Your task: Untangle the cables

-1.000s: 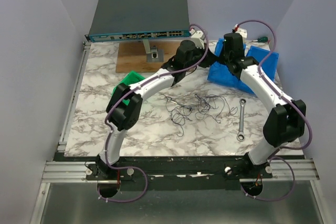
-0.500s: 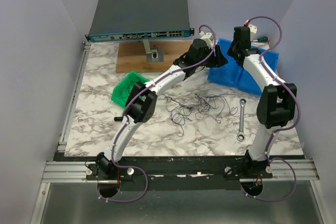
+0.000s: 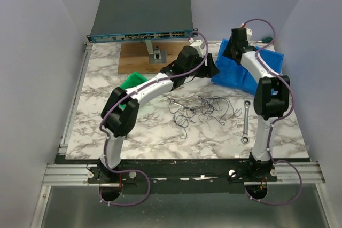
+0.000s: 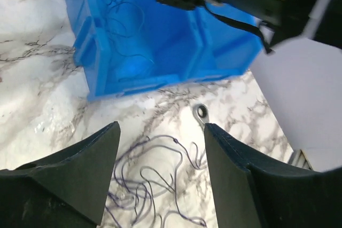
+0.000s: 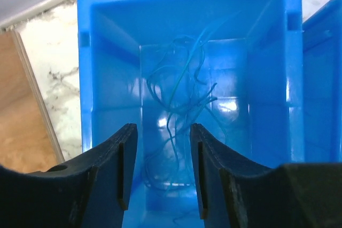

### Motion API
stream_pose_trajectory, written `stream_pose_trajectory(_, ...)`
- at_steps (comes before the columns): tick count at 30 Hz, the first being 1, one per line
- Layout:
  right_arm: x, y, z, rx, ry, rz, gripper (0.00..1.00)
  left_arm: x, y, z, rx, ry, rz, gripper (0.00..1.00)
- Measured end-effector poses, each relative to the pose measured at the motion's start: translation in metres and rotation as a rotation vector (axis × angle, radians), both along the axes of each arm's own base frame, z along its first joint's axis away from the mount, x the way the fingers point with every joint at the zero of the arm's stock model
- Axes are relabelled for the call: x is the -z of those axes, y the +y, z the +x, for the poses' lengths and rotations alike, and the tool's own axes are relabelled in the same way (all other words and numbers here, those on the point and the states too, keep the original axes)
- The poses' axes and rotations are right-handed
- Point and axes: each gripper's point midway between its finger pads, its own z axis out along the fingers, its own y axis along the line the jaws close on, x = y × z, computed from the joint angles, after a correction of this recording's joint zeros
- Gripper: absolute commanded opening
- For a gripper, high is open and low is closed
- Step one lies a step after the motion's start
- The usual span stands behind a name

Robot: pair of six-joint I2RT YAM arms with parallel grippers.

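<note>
cables [image 3: 200, 109] loose; wrench [image 3: 246, 121] just R, blue bin [image 3: 233, 77] behind.

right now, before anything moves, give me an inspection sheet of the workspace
surface: marble-pattern table, no spill seen
job's things: thin wire tangle lies loose mid-table; more thin wires lie inside the blue bin
clutter: silver wrench right of the tangle, apart from it; green bin at left; wooden board at the far side
grippers: left gripper open, empty, above the table between tangle and blue bin; right gripper open, empty, over the blue bin
cables: purple arm cables run along both arms, not in the tangle
surroundings: network switch at the far edge; plain walls around
</note>
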Motion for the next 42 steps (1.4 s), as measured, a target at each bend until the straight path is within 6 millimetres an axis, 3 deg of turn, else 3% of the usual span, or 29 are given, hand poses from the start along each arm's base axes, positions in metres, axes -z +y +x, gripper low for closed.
stream_pose_trajectory(1, -0.001, 0.002, -0.001, -0.005, 0.001, 0.009, 0.57, -0.008, 0.006, -0.008, 0.001, -0.014, -0.006, 0.68)
stream_pose_trajectory(5, -0.008, 0.008, -0.020, -0.041, 0.017, 0.036, 0.86, -0.050, 0.026, -0.045, 0.000, -0.118, -0.043, 0.74)
stream_pose_trajectory(7, -0.017, 0.012, -0.040, -0.057, 0.023, 0.042, 0.99, -0.064, 0.032, -0.065, 0.003, -0.163, -0.051, 0.88)
stream_pose_trajectory(8, -0.022, 0.013, -0.052, -0.061, 0.023, 0.047, 1.00, -0.066, 0.038, -0.076, 0.003, -0.176, -0.046, 0.98)
stream_pose_trajectory(11, -0.044, 0.020, -0.095, -0.089, -0.001, 0.059, 1.00, -0.059, 0.061, -0.109, 0.003, -0.199, -0.029, 0.99)
stream_pose_trajectory(16, -0.062, 0.041, -0.160, -0.168, -0.054, 0.095, 1.00, -0.018, 0.126, -0.153, -0.056, -0.187, 0.039, 0.99)
stream_pose_trajectory(20, -0.044, 0.050, -0.204, -0.222, -0.025, 0.136, 1.00, 0.003, 0.163, -0.176, -0.094, -0.210, 0.078, 0.99)
stream_pose_trajectory(24, -0.017, 0.054, -0.236, -0.250, 0.029, 0.189, 0.97, 0.018, 0.182, -0.188, -0.101, -0.259, 0.107, 0.99)
stream_pose_trajectory(29, 0.017, 0.062, -0.262, -0.284, 0.104, 0.249, 0.93, 0.036, 0.195, -0.195, -0.097, -0.307, 0.146, 0.99)
stream_pose_trajectory(32, 0.040, 0.065, -0.277, -0.298, 0.159, 0.269, 0.92, 0.037, 0.195, -0.196, -0.083, -0.332, 0.161, 0.99)
stream_pose_trajectory(37, 0.062, 0.067, -0.290, -0.315, 0.206, 0.286, 0.87, 0.027, 0.196, -0.197, -0.073, -0.395, 0.153, 0.99)
stream_pose_trajectory(42, 0.072, 0.075, -0.282, -0.340, 0.213, 0.312, 0.84, 0.030, 0.199, -0.199, -0.070, -0.426, 0.155, 0.99)
